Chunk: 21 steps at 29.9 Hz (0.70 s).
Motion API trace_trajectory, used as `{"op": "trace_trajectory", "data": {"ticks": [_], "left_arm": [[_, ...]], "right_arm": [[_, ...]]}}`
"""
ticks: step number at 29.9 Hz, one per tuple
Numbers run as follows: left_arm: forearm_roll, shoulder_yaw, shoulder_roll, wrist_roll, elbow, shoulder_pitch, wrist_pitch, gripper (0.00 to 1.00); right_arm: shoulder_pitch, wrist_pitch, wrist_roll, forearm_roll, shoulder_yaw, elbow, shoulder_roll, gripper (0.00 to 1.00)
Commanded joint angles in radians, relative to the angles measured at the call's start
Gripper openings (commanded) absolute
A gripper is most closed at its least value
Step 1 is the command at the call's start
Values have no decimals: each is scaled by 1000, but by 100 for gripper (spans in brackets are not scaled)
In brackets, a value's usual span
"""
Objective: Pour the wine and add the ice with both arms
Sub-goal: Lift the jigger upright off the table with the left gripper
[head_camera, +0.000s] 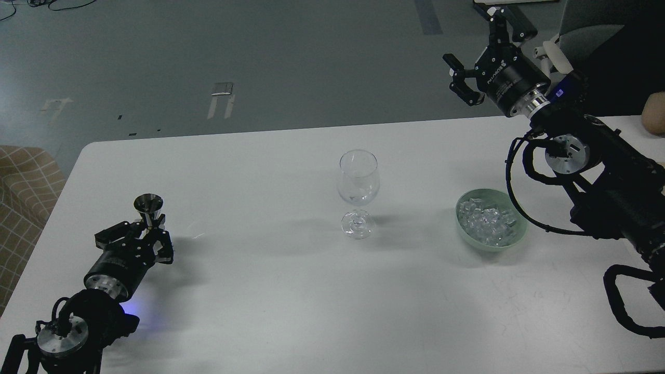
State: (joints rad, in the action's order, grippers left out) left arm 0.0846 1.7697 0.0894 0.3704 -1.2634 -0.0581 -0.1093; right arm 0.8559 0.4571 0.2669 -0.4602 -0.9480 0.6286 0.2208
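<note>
Left claw (146, 232) low over worktop (270, 291), near left edge, pinching small metal measuring cup (148, 206) by its lower part; cup upright, mouth up. Contents of cup not discernible. Right claw (480, 57) raised beyond far edge of worktop, fingers spread wide, holding nothing.

Wine glass (358, 192) upright at centre of worktop, well apart from both claws; bowl looks empty or nearly so, only reflections visible. Ice (486, 221) heaped as clear cubes in pale green bowl (467, 236), right of glass and well apart from it, just left of right forearm and its looped cable. Tan rounded shape (654, 111) at far right edge, too cropped to identify.

Judged stage: pour not yet made; ice not yet transferred.

Risks from here:
- Grip on cup sits low on a narrow part; cup could pivot or slip during carry, spilling before reaching glass.
- Glass tall on slim stem; contact from cup rim or claw during tilt likely to tip it.
- Narrow glass mouth; tilt begun off-centre sends liquid onto worktop.
- Cubes glossy, possibly wet; wide claw may squeeze one out sideways or lift several.
- Descent of right arm toward bowl could drag cable over rim and shift bowl.
- Both arms converging on glass at once risks collision.
</note>
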Motion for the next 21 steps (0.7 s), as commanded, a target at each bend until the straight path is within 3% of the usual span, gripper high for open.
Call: {"op": "trace_trajectory", "data": {"ticks": [1, 6, 21], "left_arm": [[0, -4, 6, 10, -30, 6, 10, 5], [0, -4, 15, 41, -57, 18, 17, 5], [3, -35, 19, 70, -94, 127, 88, 3]], "right_arm": [[0, 0, 0, 0, 0, 0, 0, 100], [0, 0, 0, 0, 2, 0, 0, 100], [-3, 0, 0, 0, -2, 0, 3, 100]]}}
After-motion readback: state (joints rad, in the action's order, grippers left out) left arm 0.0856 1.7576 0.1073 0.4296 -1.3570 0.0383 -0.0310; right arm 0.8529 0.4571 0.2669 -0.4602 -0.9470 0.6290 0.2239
